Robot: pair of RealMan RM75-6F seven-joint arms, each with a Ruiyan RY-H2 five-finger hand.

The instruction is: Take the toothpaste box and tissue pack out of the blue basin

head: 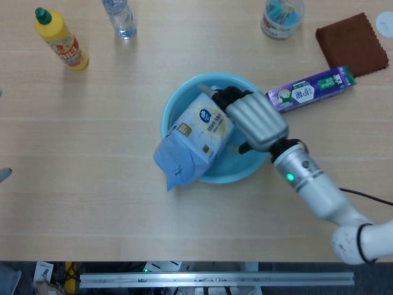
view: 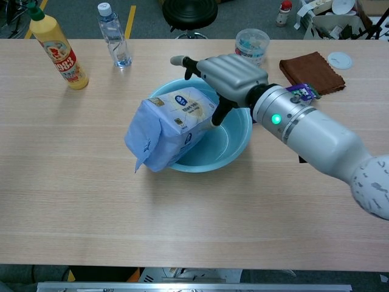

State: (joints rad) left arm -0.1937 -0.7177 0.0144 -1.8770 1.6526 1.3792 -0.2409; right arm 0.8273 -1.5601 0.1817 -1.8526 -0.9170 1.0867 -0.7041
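Tissue pack (head: 191, 146) first, since it is nearest: a soft pale-blue plastic bundle with a cream printed panel, it leans tilted over the near-left rim of the blue basin (head: 239, 173) — one crumpled corner hanging outside and not clearly down on the table (head: 92, 184), the upper end above the bowl. By the look of it, this half of the job is under way but not done. The right hand (view: 228, 73) is open just above the pack's top end, holding nothing. Beyond the basin, the toothpaste box (head: 310, 90) — long, purple — lies flat on the table just beside the far-right rim, so that item seems already out. The left hand is out of view but for its fingertips at the left edge of the head view
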